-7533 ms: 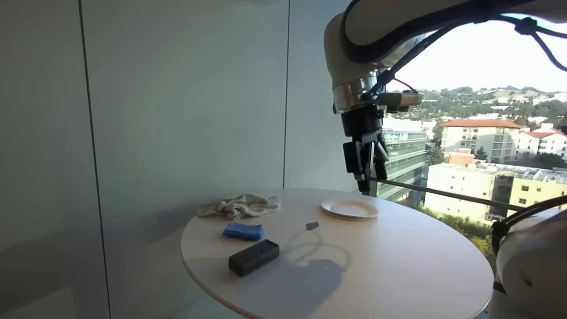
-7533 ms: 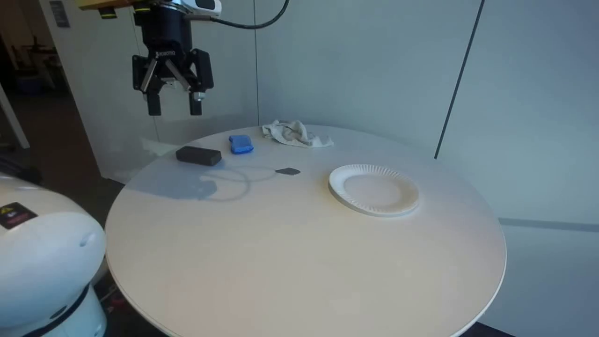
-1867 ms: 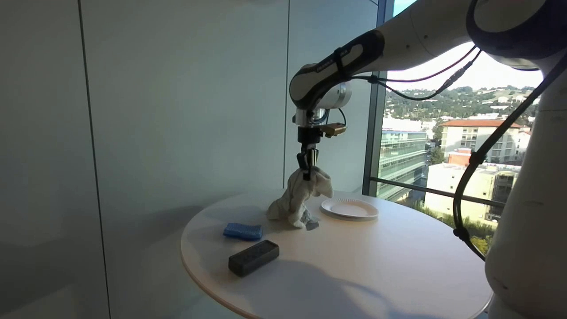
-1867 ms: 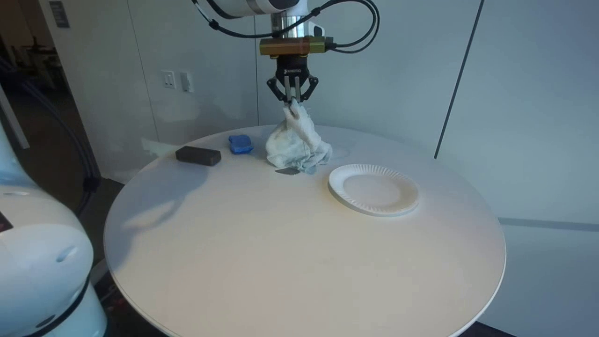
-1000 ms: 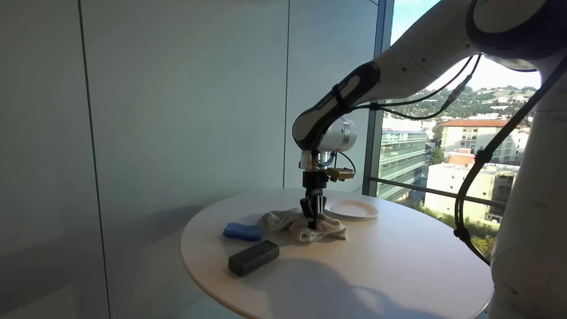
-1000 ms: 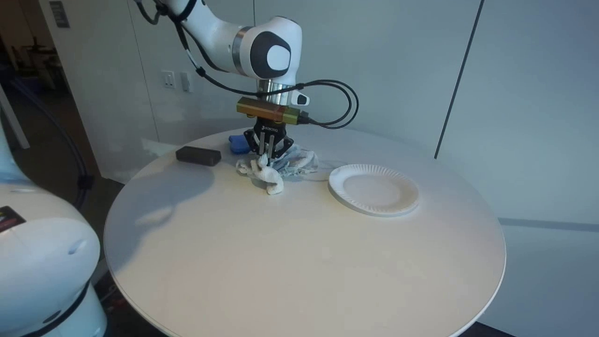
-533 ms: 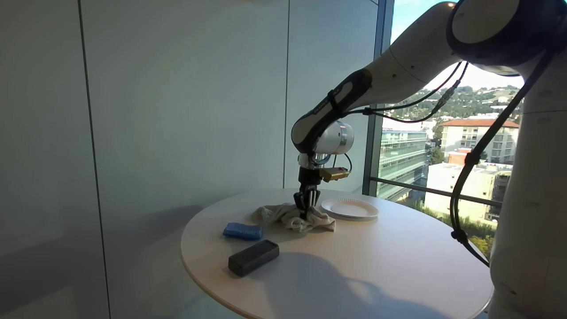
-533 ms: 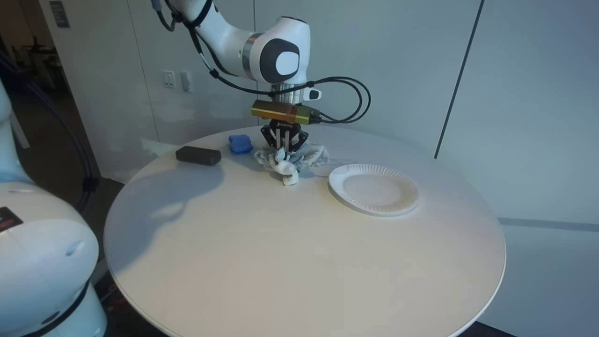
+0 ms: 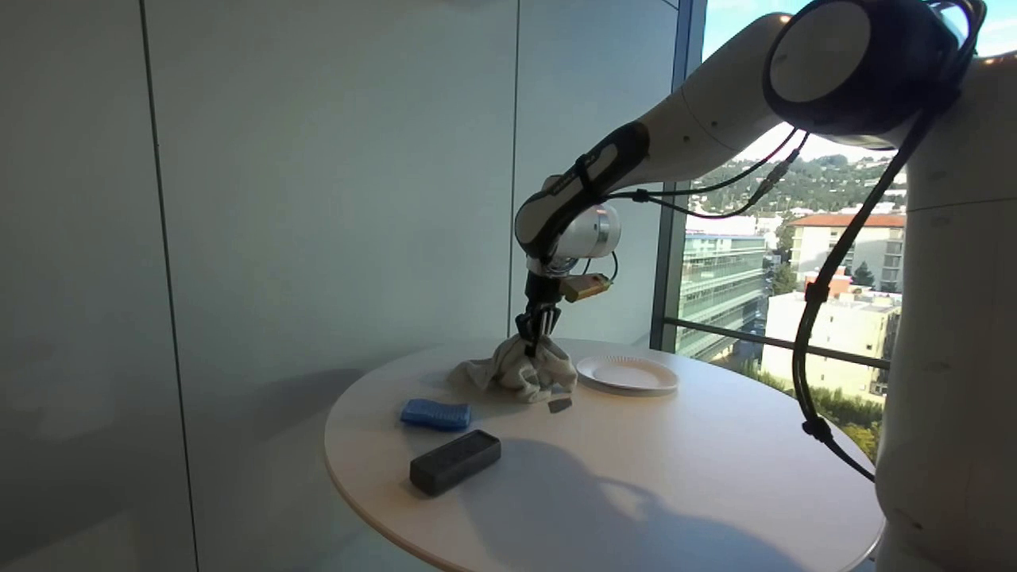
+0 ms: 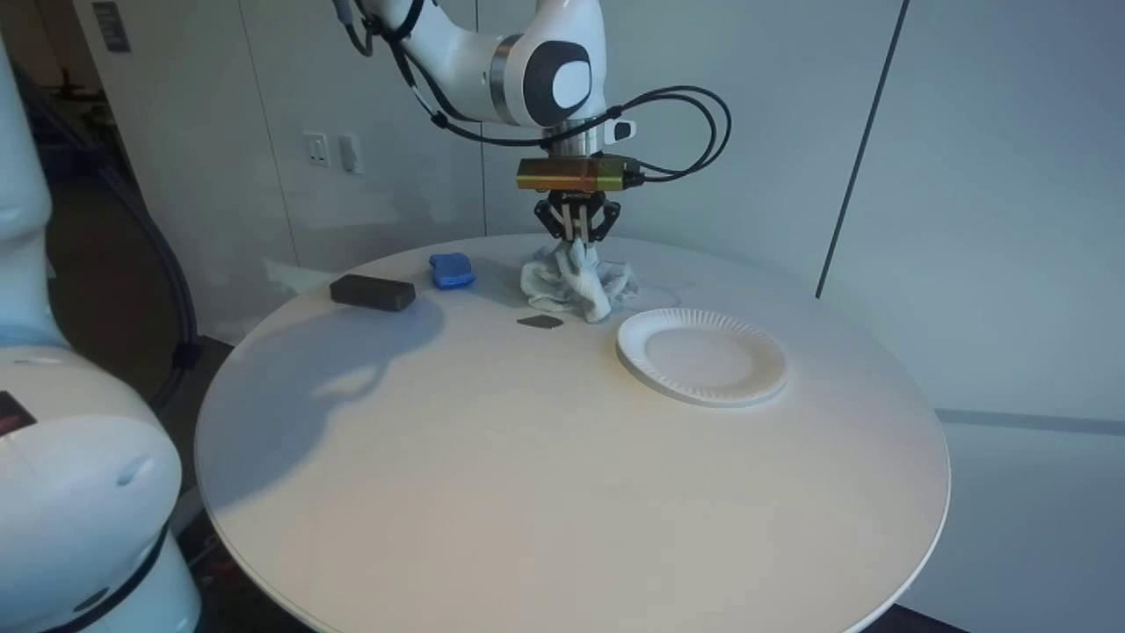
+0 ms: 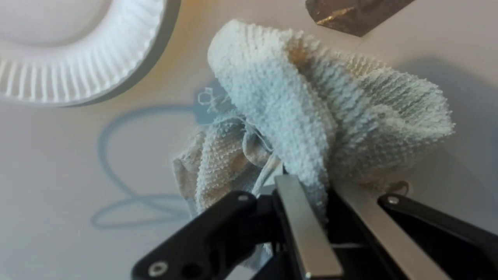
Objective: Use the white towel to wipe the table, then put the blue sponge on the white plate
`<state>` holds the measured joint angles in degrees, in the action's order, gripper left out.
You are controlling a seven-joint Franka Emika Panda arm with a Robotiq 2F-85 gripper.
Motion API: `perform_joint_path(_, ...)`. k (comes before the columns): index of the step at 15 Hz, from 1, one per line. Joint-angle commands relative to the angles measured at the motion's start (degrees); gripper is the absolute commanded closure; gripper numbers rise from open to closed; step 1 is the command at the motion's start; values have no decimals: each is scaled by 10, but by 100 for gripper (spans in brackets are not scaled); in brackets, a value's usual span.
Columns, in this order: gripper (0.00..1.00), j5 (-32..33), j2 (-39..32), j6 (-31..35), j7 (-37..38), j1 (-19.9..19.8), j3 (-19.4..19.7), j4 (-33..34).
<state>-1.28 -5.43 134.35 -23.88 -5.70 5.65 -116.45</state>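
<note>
The white towel [image 9: 516,375] is bunched upward, with its lower folds resting on the table [image 9: 675,461]. My gripper [image 10: 577,241] points down and is shut on its top. The wrist view has a fold of the towel [image 11: 268,85] pinched between the fingers; the fingertips are buried in cloth. The blue sponge [image 9: 435,415] lies on the table, apart from the towel, in both exterior views; it is outside the wrist view. To the other side of the towel sits the white plate [image 10: 703,356], bare. Its ridged rim [image 11: 78,74] shows at the wrist view's upper left.
A dark block [image 9: 455,462] lies near the sponge, close to the table's edge. Between towel and block there is a small grey flat patch [image 10: 540,322] on the tabletop, visible beside the towel. A wall [image 10: 703,132] stands right behind the table.
Earlier the gripper was open above the table; it has since gripped the towel. Over the last second it dragged the towel wallward, then rose slightly, uncovering the grey patch. Sponge and plate stayed put.
</note>
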Motion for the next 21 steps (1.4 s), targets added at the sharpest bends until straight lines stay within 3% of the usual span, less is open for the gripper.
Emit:
perform_joint_path(1, 91, -75, -45, 20, -56, -10, -18, 9)
perform_joint_path(6, 91, -46, -53, 8, -4, 0, -26, -33)
perform_joint_path(17, 91, -74, 208, -147, 230, 36, -44, -302)
perform_joint_path(21, 91, -25, 177, -111, 276, 13, -34, -271)
